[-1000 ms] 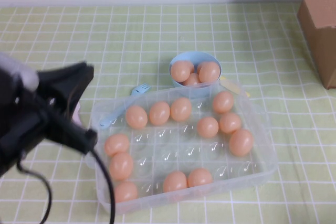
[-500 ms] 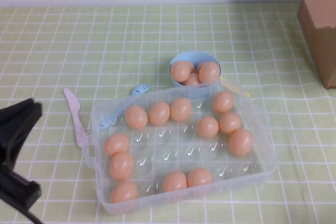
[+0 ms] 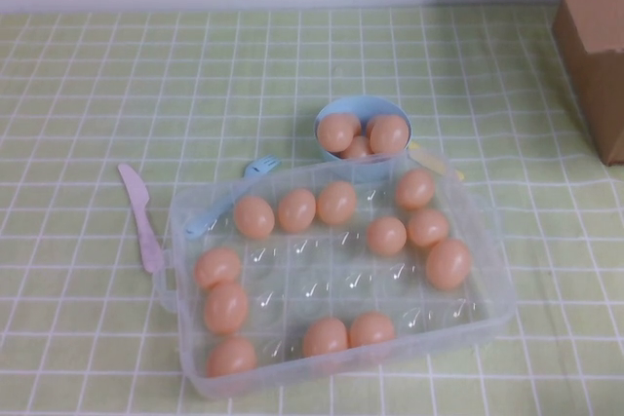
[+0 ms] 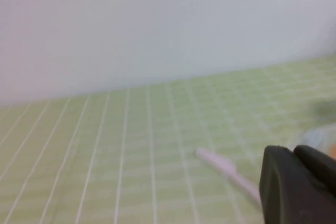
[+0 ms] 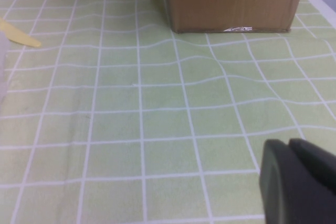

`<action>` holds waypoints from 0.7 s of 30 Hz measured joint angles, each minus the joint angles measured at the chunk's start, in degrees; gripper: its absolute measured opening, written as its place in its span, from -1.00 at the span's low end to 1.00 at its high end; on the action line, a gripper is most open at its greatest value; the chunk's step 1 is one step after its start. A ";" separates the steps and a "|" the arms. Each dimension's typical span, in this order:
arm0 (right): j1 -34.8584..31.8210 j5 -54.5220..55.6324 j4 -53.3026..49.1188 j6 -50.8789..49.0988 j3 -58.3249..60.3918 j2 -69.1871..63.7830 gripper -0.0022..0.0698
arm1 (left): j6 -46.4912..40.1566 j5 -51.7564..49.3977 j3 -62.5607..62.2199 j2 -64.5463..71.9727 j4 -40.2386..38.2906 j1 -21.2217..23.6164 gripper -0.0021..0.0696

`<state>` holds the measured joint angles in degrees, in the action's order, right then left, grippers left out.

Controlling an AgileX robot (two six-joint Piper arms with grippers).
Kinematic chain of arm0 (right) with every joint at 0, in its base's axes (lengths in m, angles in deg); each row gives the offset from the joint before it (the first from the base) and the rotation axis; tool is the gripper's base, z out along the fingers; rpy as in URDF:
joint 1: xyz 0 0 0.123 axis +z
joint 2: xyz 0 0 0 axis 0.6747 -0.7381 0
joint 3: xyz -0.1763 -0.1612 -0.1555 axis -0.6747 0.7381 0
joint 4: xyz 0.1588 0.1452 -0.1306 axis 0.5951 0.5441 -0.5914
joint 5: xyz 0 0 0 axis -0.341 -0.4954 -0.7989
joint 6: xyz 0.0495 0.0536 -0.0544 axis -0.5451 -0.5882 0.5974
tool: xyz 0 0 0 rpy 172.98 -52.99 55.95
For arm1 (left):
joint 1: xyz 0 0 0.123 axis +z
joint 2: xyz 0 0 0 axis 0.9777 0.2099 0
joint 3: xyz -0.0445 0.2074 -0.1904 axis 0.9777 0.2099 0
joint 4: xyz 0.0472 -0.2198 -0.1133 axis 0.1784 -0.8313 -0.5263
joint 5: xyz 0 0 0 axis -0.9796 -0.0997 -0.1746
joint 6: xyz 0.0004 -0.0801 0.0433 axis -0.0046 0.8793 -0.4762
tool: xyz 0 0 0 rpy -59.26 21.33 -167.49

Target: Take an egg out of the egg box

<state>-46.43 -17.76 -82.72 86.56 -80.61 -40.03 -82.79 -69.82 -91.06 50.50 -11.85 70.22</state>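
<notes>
A: Where is the egg box (image 3: 195, 231) placed, and what is held in it?

B: It is set on the green checked cloth (image 3: 97, 75), near the front edge of the table, lid off. 12 eggs are counted in its moulded cells, mostly along the rim rows, while the middle cells are left bare. An easy candidate is the egg (image 3: 253, 216) in the far row toward the left side, since nothing is stacked on it. None is lifted out yet.

A: And the eggs outside the box?

B: 3 are seen in the small blue bowl (image 3: 363, 106) just behind the box. It can be judged that the bowl is kept close so a short carry is enough.

A: What else is laid there?

B: A blue fork (image 3: 255, 169) is partly tucked under the box's far left corner, and a pink knife (image 3: 139, 213) is laid just beside its left wall. A yellow piece (image 3: 434, 160) is poked out behind the right corner; most of it is hidden. A brown carton (image 3: 595, 36) is cut off at the right edge.

A: The grippers?

B: Neither is caught by the raised camera. Only a dark corner of the left gripper (image 4: 296, 184) is shown above the cloth near the knife, and of the right gripper (image 5: 296, 182) above bare cloth facing the carton. Their fingers are pressed together, with nothing held.
</notes>
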 joint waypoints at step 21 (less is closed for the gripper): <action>0.00 0.23 0.12 0.00 0.00 0.00 -0.99 | 3.71 -9.29 6.02 -1.43 1.57 7.62 -0.95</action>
<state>-46.43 -17.53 -82.60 86.56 -80.61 -40.03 -79.08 -79.11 -85.04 49.07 -10.28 77.84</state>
